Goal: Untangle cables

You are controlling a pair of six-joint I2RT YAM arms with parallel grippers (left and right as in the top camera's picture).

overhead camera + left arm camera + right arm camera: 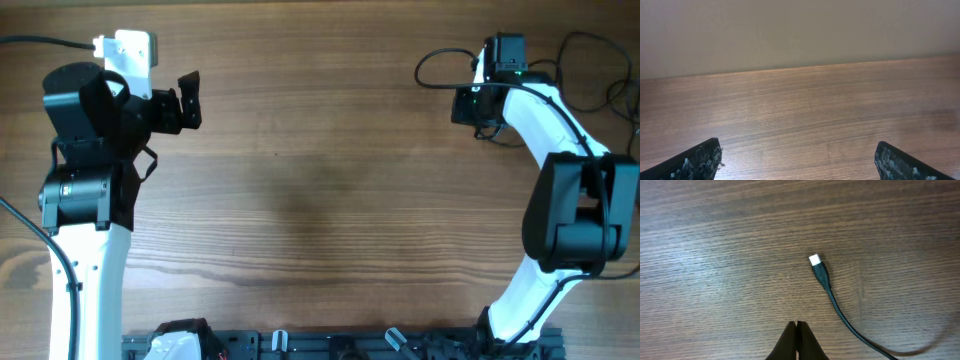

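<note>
A thin black cable ending in a white-tipped plug (pixel 815 260) lies on the wooden table in the right wrist view and runs off to the lower right. My right gripper (pixel 797 324) is shut and empty, a little short of that plug and not touching it. In the overhead view the right gripper (pixel 478 108) is at the far right, next to a thin black cable loop (pixel 420 70). More thin black strands (pixel 590 45) lie behind the right arm. My left gripper (pixel 192 100) is open and empty at the far left; the left wrist view (pixel 797 152) shows only bare wood between its fingers.
A black rack (pixel 330 345) runs along the table's front edge between the two arm bases. The table's far edge meets a plain wall (pixel 800 30) in the left wrist view. A thicker black cable (pixel 40 42) runs to the left arm.
</note>
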